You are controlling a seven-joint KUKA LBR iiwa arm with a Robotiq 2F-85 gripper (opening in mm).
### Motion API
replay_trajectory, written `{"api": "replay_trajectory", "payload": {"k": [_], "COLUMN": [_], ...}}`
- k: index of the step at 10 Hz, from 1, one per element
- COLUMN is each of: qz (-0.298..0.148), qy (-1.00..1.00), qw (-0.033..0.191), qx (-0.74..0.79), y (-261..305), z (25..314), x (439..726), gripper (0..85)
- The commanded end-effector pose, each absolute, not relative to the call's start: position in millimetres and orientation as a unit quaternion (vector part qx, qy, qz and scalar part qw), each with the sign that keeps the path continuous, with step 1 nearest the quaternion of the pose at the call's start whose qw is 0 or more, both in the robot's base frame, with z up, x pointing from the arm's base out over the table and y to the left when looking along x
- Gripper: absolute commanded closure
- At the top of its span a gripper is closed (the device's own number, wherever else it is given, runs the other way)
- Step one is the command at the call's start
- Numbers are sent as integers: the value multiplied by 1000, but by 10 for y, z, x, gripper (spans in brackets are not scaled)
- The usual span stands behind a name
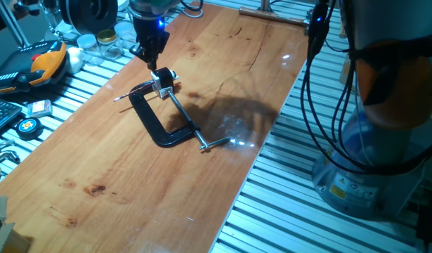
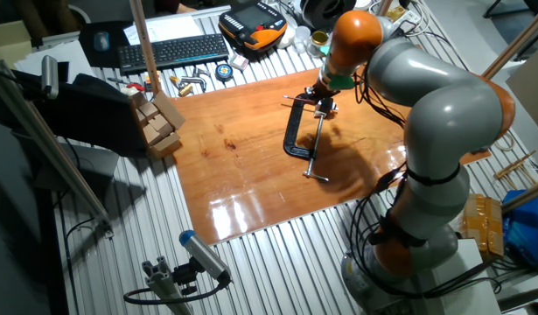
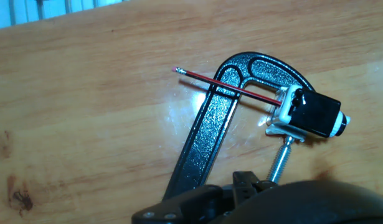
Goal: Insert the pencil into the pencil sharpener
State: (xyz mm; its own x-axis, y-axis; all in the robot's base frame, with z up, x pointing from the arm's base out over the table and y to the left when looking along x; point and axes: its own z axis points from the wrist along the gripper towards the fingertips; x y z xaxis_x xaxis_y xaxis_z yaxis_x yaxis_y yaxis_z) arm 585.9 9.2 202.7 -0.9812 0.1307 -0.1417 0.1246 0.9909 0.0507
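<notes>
Below the end effector (image 1: 148,53), which is shut on nothing, the thin, light, snappable red pencil (image 3: 231,88) already sits in the clamped silver-and-black metal pencil sharpener (image 3: 308,115); grip mid-shaft.

A glossy wooden board (image 1: 131,183) sat on the slatted metal bench (image 1: 293,204). A black C-clamp (image 1: 159,121) lay flat on the board, its steel screw (image 1: 182,112) pointing toward the board's near edge.
</notes>
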Motion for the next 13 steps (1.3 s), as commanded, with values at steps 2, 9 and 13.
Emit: {"api": "replay_trajectory", "payload": {"k": [2, 9, 13], "qz": [8, 19, 17], "qy": [999, 1000, 1000], "qw": [28, -14, -12], "qx": [19, -1, -3], "y": [94, 29, 27], "z": [2026, 2189, 2306], "x": [5860, 5714, 5620], "gripper": [850, 850, 850]}}
